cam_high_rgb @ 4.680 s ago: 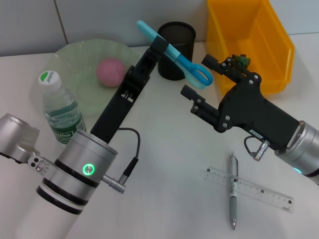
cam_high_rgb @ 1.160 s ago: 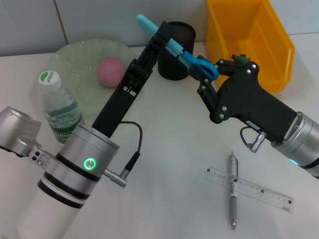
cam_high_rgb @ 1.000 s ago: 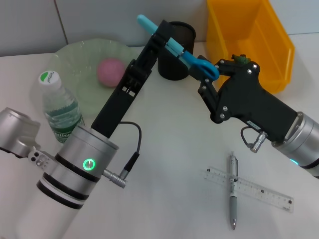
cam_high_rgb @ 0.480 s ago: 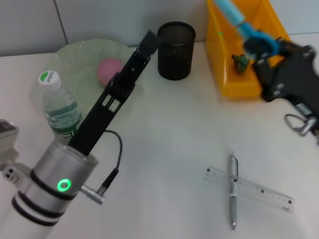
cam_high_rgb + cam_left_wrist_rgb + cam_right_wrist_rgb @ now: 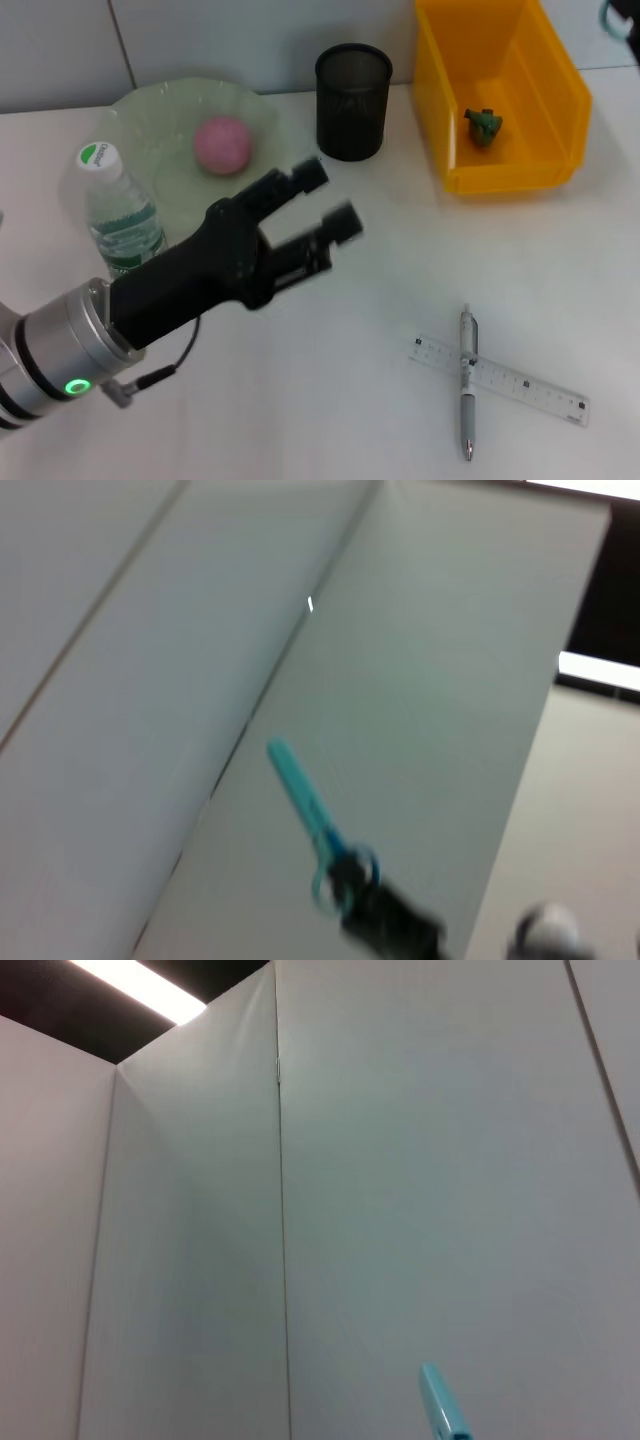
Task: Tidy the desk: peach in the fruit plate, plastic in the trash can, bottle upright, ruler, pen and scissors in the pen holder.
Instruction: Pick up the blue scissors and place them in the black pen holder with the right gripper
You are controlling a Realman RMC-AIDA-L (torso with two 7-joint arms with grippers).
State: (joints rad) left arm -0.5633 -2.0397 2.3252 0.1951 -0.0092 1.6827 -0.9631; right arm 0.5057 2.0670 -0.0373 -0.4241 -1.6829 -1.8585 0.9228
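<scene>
My left gripper (image 5: 326, 198) hangs open and empty over the desk (image 5: 360, 300), in front of the fruit plate (image 5: 150, 100). The pink peach (image 5: 222, 144) lies in that plate. The bottle (image 5: 118, 212) stands upright beside it. The blue scissors (image 5: 305, 805) show in the left wrist view, held high by their handles in my right gripper (image 5: 360, 900); their tip (image 5: 440, 1415) shows in the right wrist view. The pen (image 5: 467, 395) lies across the clear ruler (image 5: 520, 385) at the front right. The black pen holder (image 5: 353, 100) stands empty at the back.
The yellow trash can (image 5: 560, 100) stands at the back right with a small green scrap (image 5: 483, 125) inside. A wall runs behind the desk. My right arm is almost wholly outside the head view, at its top right corner.
The left gripper let go of the scissors and drew back, open. The right gripper shut on the handles and carried the scissors up and right, out of the head view.
</scene>
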